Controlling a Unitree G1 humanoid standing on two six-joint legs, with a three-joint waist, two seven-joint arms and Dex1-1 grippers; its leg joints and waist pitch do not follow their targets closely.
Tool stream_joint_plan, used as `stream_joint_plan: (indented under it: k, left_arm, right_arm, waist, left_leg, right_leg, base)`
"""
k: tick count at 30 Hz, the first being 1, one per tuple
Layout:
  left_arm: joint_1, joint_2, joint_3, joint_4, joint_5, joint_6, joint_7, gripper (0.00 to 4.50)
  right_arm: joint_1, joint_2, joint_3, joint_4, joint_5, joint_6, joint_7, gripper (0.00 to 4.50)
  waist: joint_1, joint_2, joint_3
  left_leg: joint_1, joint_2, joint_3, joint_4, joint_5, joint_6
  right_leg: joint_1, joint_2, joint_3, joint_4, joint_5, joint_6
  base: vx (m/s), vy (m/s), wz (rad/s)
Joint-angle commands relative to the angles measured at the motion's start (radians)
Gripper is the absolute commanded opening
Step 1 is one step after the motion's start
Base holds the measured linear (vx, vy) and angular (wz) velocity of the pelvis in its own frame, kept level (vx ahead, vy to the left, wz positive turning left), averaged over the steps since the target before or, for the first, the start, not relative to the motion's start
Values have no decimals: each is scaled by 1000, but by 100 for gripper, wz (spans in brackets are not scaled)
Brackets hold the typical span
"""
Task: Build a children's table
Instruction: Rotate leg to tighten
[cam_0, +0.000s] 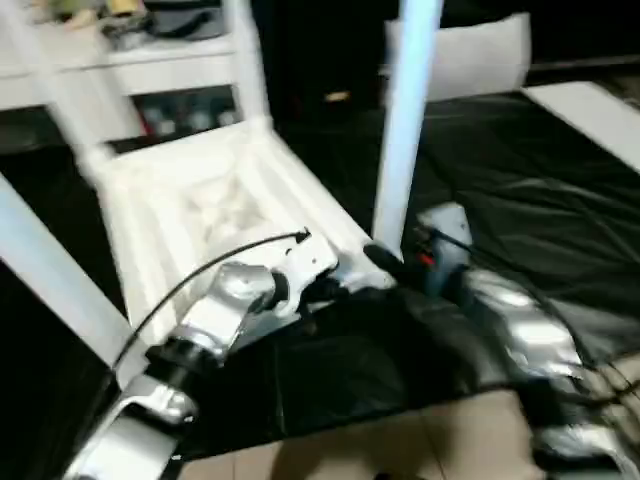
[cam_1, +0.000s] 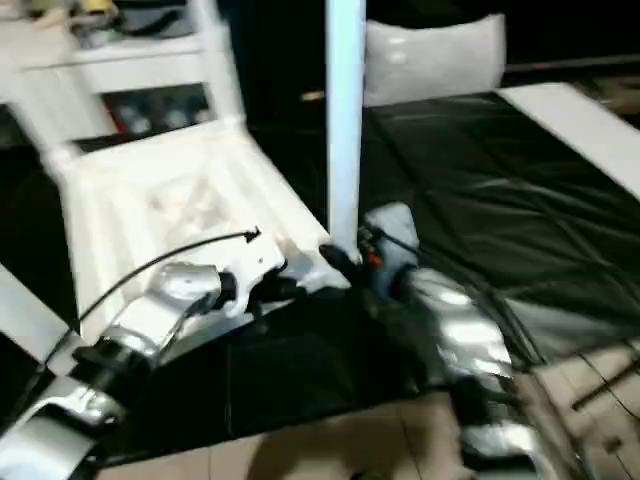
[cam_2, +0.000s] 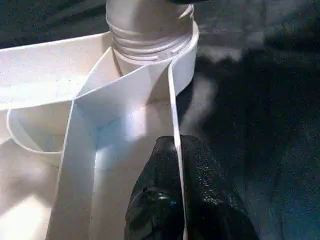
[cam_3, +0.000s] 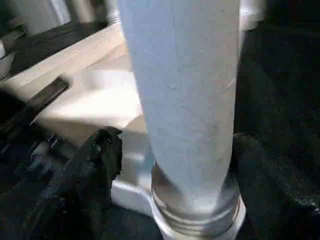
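Note:
The white tabletop (cam_0: 200, 190) lies upside down on a black sheet, its ribs facing up. My left gripper (cam_2: 176, 150) is shut on the tabletop's thin rim wall, close to the near right corner socket (cam_2: 185, 55). A white leg (cam_0: 405, 120) stands upright in that socket, its threaded end (cam_2: 145, 35) seated there. My right gripper (cam_3: 175, 145) is open around the foot of this leg, one black finger (cam_3: 100, 155) standing clear on each side. Other legs rise at the far corner (cam_0: 250, 60), the far left (cam_0: 50, 90) and the near left (cam_0: 55, 270).
The black sheet (cam_0: 520, 180) covers the work table to the right. A white cabinet (cam_0: 130, 60) stands behind the tabletop, a pale cushion-like thing (cam_0: 470, 55) at the back. A white board (cam_0: 600, 115) lies at far right. Tiled floor (cam_0: 400, 440) runs along the front.

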Motion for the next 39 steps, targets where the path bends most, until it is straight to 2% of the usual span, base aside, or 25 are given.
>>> stream_joint_plan:
  k: [1,2,3,5,8,10,12,14,15,16,17,21,23,25,30,33,36,39]
  left_arm:
    - [11,31,-23,-31,-10,-57,-105,0]
    - [13,40,-25,-36,-16,-62,-127,0]
    - [16,56,-34,-42,-18,-75,-159,0]
    - [18,74,-45,-43,-22,-98,-199,0]
    - [27,126,-78,-55,-31,-161,-319,0]
    - [27,126,-78,-55,-31,-161,-319,0]
    - [33,149,-95,-73,-34,-183,-377,0]
    - [38,169,-111,-94,-34,-197,-426,0]
    - [38,170,-112,-95,-34,-197,-430,0]
    - [38,172,-115,-97,-32,-201,-438,0]
    - [38,175,-120,-98,-30,-207,-445,0]
    - [40,180,-130,-106,-33,-219,-466,0]
    - [42,180,-131,-110,-34,-220,-470,0]
    - [42,178,-132,-109,-32,-221,-473,0]
    - [43,178,-131,-104,-29,-225,-474,0]
    - [44,172,-114,-100,-35,-190,-445,0]
    - [41,148,-76,-111,-58,-74,-381,0]
    - [39,108,-35,-131,-93,31,-315,0]
  right_arm:
    - [17,-67,36,-44,21,4,157,402]
    - [18,-87,41,-48,21,2,188,402]
    - [18,-115,50,-51,25,-8,238,402]
    - [16,-144,63,-52,33,-21,295,402]
    - [-6,-199,88,-36,51,-44,426,402]
    - [-6,-199,88,-36,51,-44,426,377]
    - [-24,-206,105,-22,57,-46,480,363]
    - [-39,-208,128,-13,61,-40,536,350]
    - [-40,-208,129,-12,61,-39,540,334]
    - [-41,-208,139,-11,61,-40,553,325]
    - [-43,-207,152,-11,60,-42,567,321]
    - [-52,-192,179,1,53,-48,594,282]
    - [-57,-186,183,7,49,-49,601,276]
    - [-62,-183,184,15,50,-47,610,246]
    - [-62,-186,190,14,60,-38,624,208]
    - [-50,-182,182,-2,81,-16,625,204]
    - [-32,-163,159,-33,92,19,568,200]
    - [-34,-95,122,-34,54,88,360,199]
  waist:
    - [10,-16,-77]
    - [19,-13,-75]
    - [21,-14,-74]
    - [30,-14,-72]
    - [41,-16,-71]
    - [52,-16,-70]
    - [56,-30,-70]
    - [62,-24,-70]
    - [62,-28,-69]
    - [68,-26,-68]
    - [72,-30,-68]
    - [76,-32,-68]
    - [76,-31,-68]
    - [76,-29,-69]
    - [76,-31,-70]
    - [76,-30,-71]
    - [75,-31,-69]
    - [68,-35,-65]
  left_leg:
    - [-17,19,5,-51,23,159]
    - [-15,22,7,-51,14,166]
    - [-15,23,8,-52,10,166]
    - [-12,24,9,-55,-21,154]
    - [-9,30,10,-56,-42,144]
    - [-3,31,12,-58,-49,128]
    - [-6,31,13,-59,-52,124]
    - [-5,34,12,-59,-51,118]
    - [-6,34,13,-59,-52,118]
    - [-1,35,14,-59,-54,113]
    - [0,34,15,-59,-59,107]
    - [-2,33,16,-61,-71,93]
    - [-1,33,16,-61,-69,90]
    - [-3,32,16,-60,-65,90]
    - [-5,31,16,-59,-51,94]
    - [-5,30,16,-59,-48,93]
    - [-4,31,18,-60,-50,89]
    - [-6,26,18,-63,-62,73]
  right_leg:
    - [80,-60,64,-44,-178,-133]
    - [77,-62,64,-46,-195,-132]
    - [76,-61,63,-47,-206,-130]
    - [74,-61,61,-53,-259,-123]
    - [70,-62,65,-51,-276,-124]
    - [65,-62,69,-51,-282,-132]
    - [68,-64,69,-49,-294,-132]
    - [64,-66,73,-46,-304,-130]
    - [64,-65,73,-47,-303,-130]
    - [60,-65,75,-48,-305,-132]
    - [59,-65,78,-45,-304,-136]
    - [62,-65,80,-45,-324,-128]
    - [61,-65,81,-45,-327,-128]
    - [62,-64,81,-43,-317,-129]
    - [64,-63,81,-42,-305,-127]
    - [65,-62,81,-42,-305,-125]
    - [64,-62,81,-44,-314,-125]
    - [65,-62,79,-51,-363,-108]
  base:
    - [0,0,0]
    - [0,0,0]
    - [0,0,0]
    - [0,0,0]
    - [0,0,0]
    - [0,0,0]
    - [0,0,0]
    - [0,0,0]
    - [0,0,0]
    - [0,0,0]
    - [0,0,0]
    - [0,0,0]
    - [0,0,0]
    - [0,0,0]
    - [0,0,0]
    - [0,0,0]
    - [0,0,0]
    - [0,0,0]
